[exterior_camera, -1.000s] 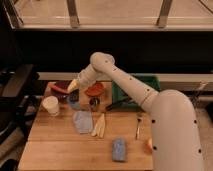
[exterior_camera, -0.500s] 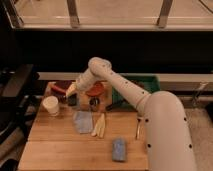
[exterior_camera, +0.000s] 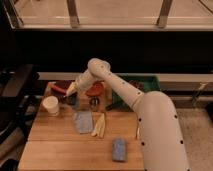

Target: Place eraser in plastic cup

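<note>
A white cup (exterior_camera: 50, 105) stands at the table's (exterior_camera: 55, 145) left. My tool (exterior_camera: 70, 93) hangs just right of it; I cannot tell its grip, nor find the eraser. A red bowl (exterior_camera: 95, 90) sits farther right.

white arm (exterior_camera: 125, 90) bent, gripper (exterior_camera: 71, 90) lowered far-left

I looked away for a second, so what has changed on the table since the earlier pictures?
The arm lowered the gripper a little at the table's back-left corner, near the white cup. No visible grasp or release. The white cup, red bowl and blue sponge stayed put.
</note>
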Motion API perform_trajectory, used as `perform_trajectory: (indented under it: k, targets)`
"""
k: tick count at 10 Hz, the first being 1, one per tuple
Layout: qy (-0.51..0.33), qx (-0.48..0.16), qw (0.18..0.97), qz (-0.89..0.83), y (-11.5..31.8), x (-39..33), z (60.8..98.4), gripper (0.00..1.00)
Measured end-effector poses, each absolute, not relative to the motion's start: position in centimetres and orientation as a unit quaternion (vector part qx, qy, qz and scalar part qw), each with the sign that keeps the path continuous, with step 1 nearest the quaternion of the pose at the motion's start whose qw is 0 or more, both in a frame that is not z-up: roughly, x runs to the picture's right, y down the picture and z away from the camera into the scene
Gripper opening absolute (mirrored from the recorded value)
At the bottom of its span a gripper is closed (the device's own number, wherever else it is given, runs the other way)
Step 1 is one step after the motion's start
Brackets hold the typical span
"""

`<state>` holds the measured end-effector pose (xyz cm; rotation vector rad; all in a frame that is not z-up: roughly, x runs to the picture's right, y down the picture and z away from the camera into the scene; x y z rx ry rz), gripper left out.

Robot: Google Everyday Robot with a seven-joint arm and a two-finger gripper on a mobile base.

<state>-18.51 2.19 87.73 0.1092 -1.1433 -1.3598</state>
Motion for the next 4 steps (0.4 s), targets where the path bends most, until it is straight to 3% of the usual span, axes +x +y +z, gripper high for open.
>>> perform_trajectory:
  k: [4]
  targets:
    - [-0.484,0.053,0.642,-0.592,1.2,-17.4,87.6,0.80]
